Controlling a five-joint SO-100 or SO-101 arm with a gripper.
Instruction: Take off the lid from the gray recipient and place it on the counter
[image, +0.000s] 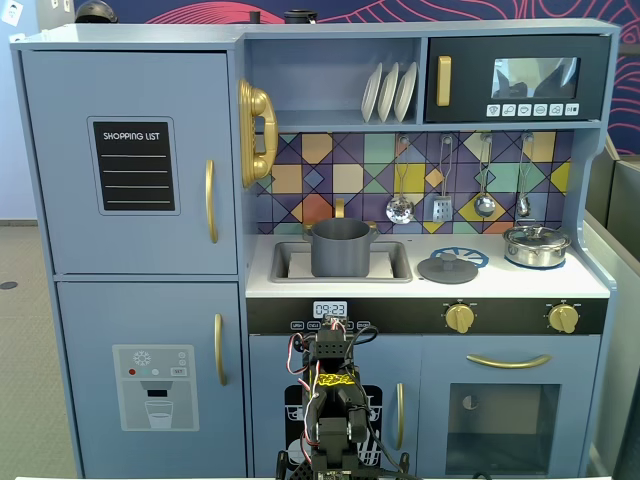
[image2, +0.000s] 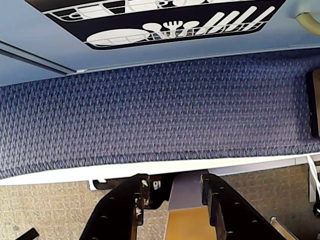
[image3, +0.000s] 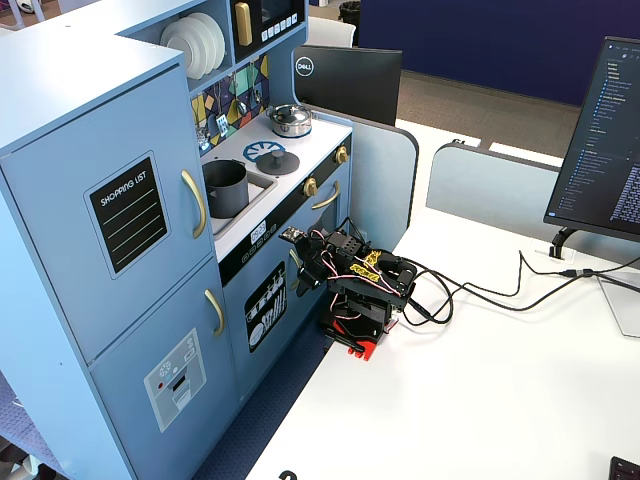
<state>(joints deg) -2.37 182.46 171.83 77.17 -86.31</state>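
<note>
The gray recipient (image: 340, 248) stands uncovered in the recessed sink of the white counter (image: 585, 285); it also shows in the other fixed view (image3: 226, 187). The dark gray lid (image: 447, 267) lies flat on the counter to the pot's right, partly over the blue burner print, and shows as well in the other fixed view (image3: 272, 164). My arm (image: 335, 395) sits folded low in front of the kitchen, far below the counter. In the wrist view my gripper (image2: 173, 182) is open and empty, pointing down past the white table edge at blue carpet.
A shiny silver pan (image: 536, 245) with its glass lid stands at the counter's right end. Utensils (image: 442, 205) hang on the back wall. Cables (image3: 470, 290) run across the white table (image3: 480, 400) behind the arm, and a monitor (image3: 605, 140) stands on its right.
</note>
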